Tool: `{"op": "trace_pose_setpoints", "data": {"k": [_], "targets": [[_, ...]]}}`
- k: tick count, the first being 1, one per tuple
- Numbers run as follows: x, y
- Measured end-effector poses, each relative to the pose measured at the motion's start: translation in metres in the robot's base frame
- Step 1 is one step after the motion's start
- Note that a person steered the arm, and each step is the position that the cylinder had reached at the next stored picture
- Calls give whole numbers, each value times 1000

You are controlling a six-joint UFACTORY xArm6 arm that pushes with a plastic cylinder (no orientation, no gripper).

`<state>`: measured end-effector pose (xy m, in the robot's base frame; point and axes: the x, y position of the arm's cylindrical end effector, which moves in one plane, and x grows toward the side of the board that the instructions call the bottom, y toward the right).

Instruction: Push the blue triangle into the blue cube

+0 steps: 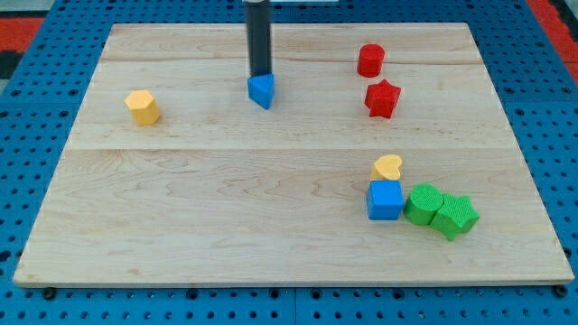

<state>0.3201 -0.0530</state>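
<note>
Eight blocks lie on the wooden board (271, 208), which sits on a blue pegboard (36, 135). My tip (261, 75) is the bare lower end of a dark rod with no jaws to part or close, and it stands at the top edge of the blue triangle (262, 91), touching it or just short of it; which of the two cannot be told. The blue triangle sits in the upper middle of the board, well apart from the blue cube (386, 199), which lies low toward the view's right. A yellow heart (388, 167) rests just above the blue cube, touching or nearly touching its top edge. A green cylinder (422, 204) presses against the cube's right side, and a green block (454, 217) of unclear shape sits against that cylinder further right. A red cylinder (370, 60) and a red star (382, 98) stand in the upper right, near each other. A yellow block (143, 106) with angled sides sits alone at the view's left. The wood between the triangle and the cube carries no block.
</note>
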Motion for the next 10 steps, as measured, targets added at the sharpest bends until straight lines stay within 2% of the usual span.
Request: {"op": "trace_pose_setpoints", "data": {"k": [2,3,4,5,6,7,9,10], "targets": [[70,27],[89,-35],[108,-44],[103,-8],[79,49],[88,74],[132,58],[137,79]]}}
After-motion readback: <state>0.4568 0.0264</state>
